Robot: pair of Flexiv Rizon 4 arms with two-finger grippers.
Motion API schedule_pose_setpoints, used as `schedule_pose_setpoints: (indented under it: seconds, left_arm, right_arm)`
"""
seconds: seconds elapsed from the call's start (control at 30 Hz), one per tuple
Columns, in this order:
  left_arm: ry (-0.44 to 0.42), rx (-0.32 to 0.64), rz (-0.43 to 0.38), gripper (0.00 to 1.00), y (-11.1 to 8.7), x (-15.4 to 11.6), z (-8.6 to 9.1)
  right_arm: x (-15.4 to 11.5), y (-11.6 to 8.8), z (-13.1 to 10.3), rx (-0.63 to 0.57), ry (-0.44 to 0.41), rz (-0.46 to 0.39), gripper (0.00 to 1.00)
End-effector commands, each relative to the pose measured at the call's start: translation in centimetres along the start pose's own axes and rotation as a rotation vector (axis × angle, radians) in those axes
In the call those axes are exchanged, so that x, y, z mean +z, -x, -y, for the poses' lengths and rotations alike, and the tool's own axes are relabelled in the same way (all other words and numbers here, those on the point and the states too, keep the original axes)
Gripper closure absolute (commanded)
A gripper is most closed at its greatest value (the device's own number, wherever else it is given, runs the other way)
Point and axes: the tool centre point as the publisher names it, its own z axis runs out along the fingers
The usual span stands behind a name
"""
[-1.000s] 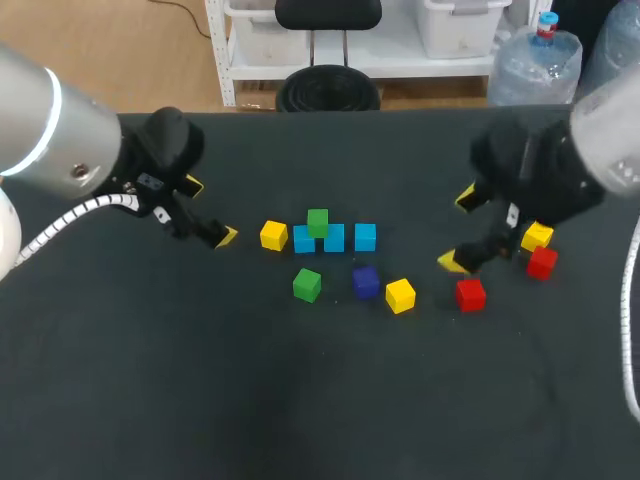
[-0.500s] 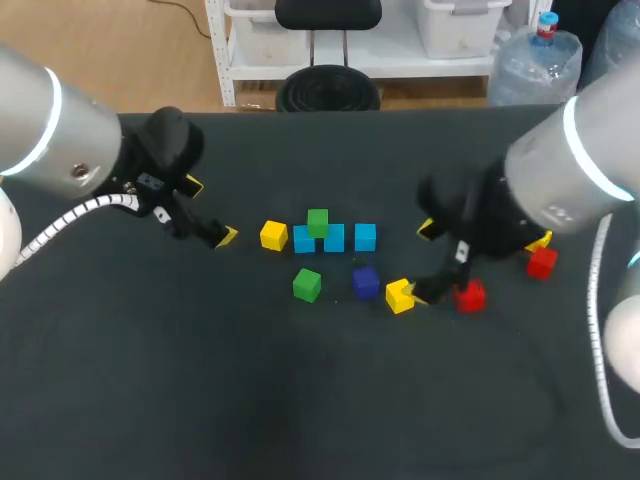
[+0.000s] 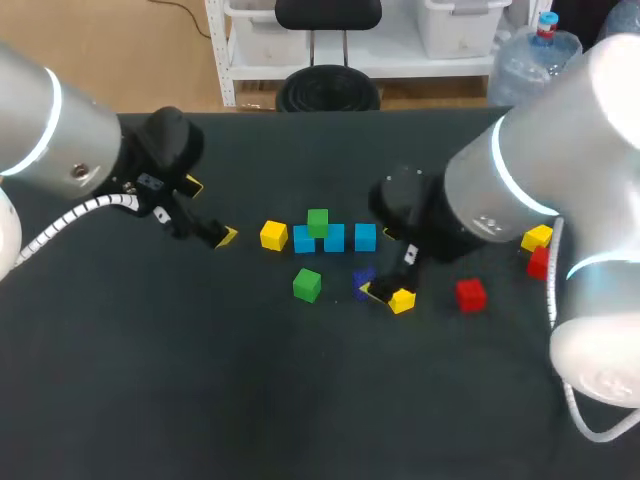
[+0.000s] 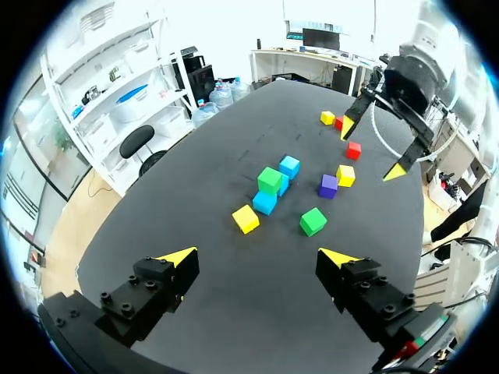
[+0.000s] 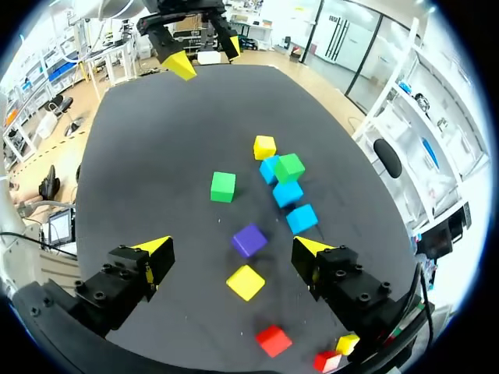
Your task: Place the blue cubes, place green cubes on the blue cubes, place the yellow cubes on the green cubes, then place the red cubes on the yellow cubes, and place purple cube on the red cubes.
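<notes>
Right gripper [image 3: 377, 262] swung left over purple cube [image 3: 362, 277], spread wide; left gripper [image 3: 210, 210] wide

Three blue cubes [image 3: 365, 237], three yellow [image 3: 273, 235], two green [image 3: 307, 285], two red [image 3: 470, 294], one purple [image 5: 249, 240].

One thing before me that is not part of the job is the table [image 3: 300, 400]. Its top is flat, matte and dark, close to black, and looks the same shade all over. From the head view its far edge runs straight across, and the top reaches both sides and the near side of that view. From each wrist view the same dark top stretches ahead of my fingers to that edge.
</notes>
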Motion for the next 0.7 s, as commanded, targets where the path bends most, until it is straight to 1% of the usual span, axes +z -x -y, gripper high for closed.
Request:
schedule_pose_setpoints:
  seconds: [0.03,0.2,0.3,0.37,0.47,0.7]
  left_arm:
    - [-0.003,0.002,0.005,0.00,-0.1,0.0,-0.1]
    - [-0.003,0.002,0.005,0.00,-0.1,0.0,-0.1]
    - [-0.003,0.002,0.005,0.00,-0.1,0.0,-0.1]
    - [-0.003,0.002,0.005,0.00,-0.1,0.0,-0.1]
    - [-0.003,0.002,0.005,0.00,-0.1,0.0,-0.1]
    - [-0.003,0.002,0.005,0.00,-0.1,0.0,-0.1]
  right_arm:
    - [2.3,0.4,-0.6,-0.008,-0.017,0.015,0.00]
    - [3.7,0.8,-1.4,-0.013,-0.002,0.011,0.00]
    - [4.8,0.7,-1.6,-0.006,-0.008,-0.016,0.00]
    - [5.4,0.8,-1.4,0.019,-0.012,-0.038,0.00]
    - [5.8,1.5,-1.3,0.030,-0.017,-0.034,0.00]
    - [6.6,3.7,-1.4,0.044,-0.005,0.017,0.00]
